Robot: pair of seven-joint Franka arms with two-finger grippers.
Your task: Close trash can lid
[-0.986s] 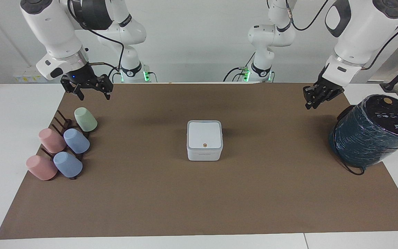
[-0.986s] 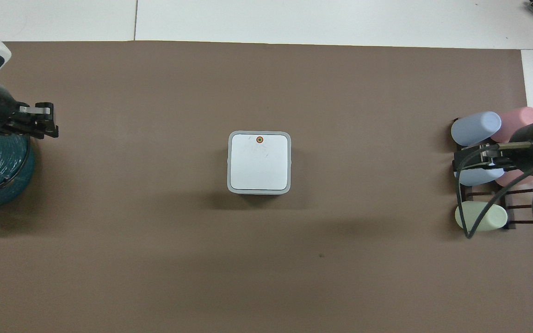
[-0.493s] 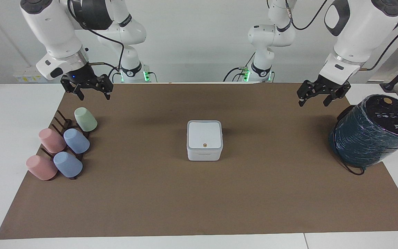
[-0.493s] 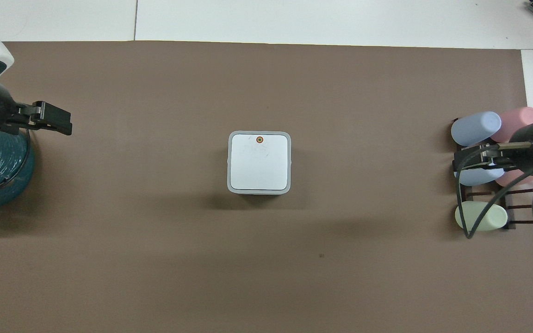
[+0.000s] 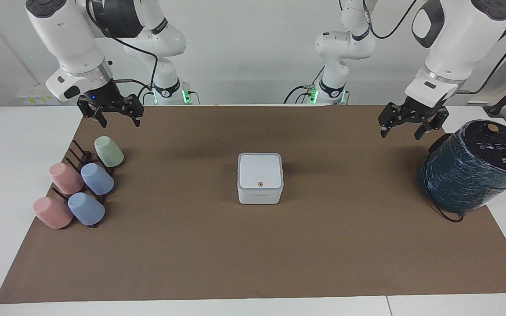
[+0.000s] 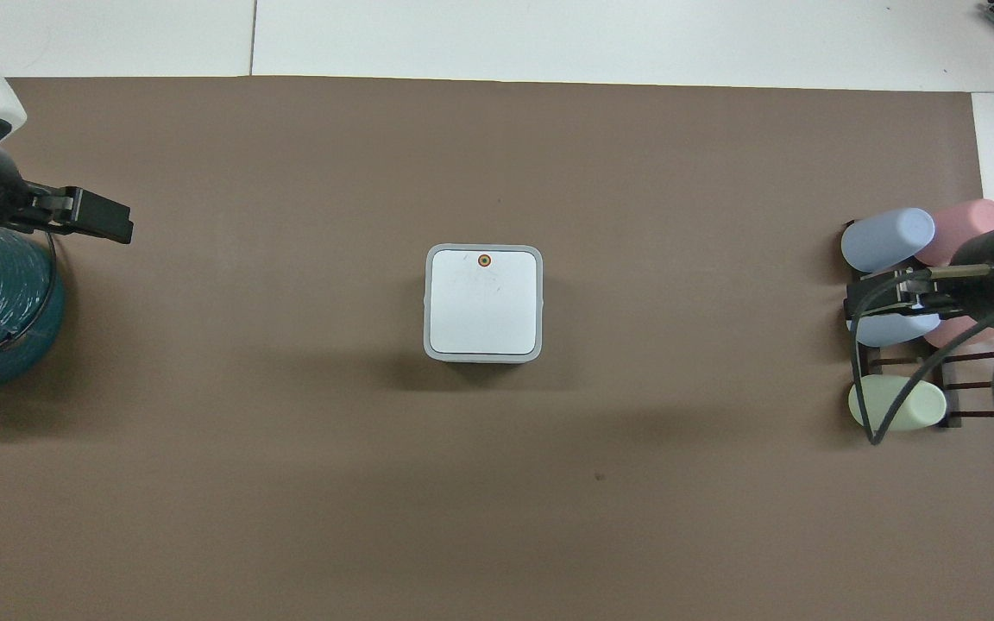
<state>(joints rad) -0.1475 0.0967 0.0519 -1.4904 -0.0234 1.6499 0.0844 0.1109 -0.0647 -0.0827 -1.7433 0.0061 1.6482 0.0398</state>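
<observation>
Brown mat [image 5: 253,254] covers white table, pale wall at robots' end. Trash can [image 5: 260,194] sits mid-mat, lid [image 5: 260,171] lying flat on top, orange dot showing: looks already closed, nothing visibly left but confirm seating.

Left gripper [image 5: 412,124] fingers spread, holding nothing, hangs over mat beside dark teal cylinder [image 5: 472,169]; in facing view trash can lies at about 8 o'clock from it, well apart.

Right gripper [image 5: 110,111] spread, empty, over mat edge near cup rack [image 5: 81,158], waits; trash can at about 4 o'clock from it.
</observation>
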